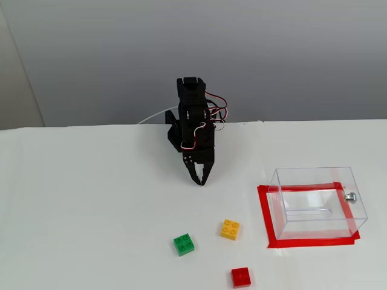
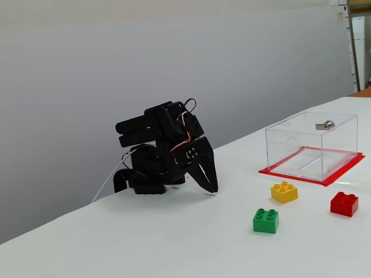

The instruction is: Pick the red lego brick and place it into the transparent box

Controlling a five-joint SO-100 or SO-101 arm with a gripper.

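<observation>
The red lego brick [image 1: 240, 277] [image 2: 344, 204] lies alone on the white table near the bottom of the first fixed view and the right edge of the second. The transparent box [image 1: 317, 202] [image 2: 311, 146] stands empty on a red tape outline, a small silver knob on one wall. My black gripper [image 1: 201, 179] [image 2: 213, 188] is folded down at the arm's base, shut and empty, its tips pointing at the table, well away from the red brick.
A yellow brick [image 1: 230, 229] [image 2: 284, 191] and a green brick [image 1: 184, 244] [image 2: 266, 220] lie on the table between the gripper and the red brick. The red tape outline [image 1: 267, 226] frames the box.
</observation>
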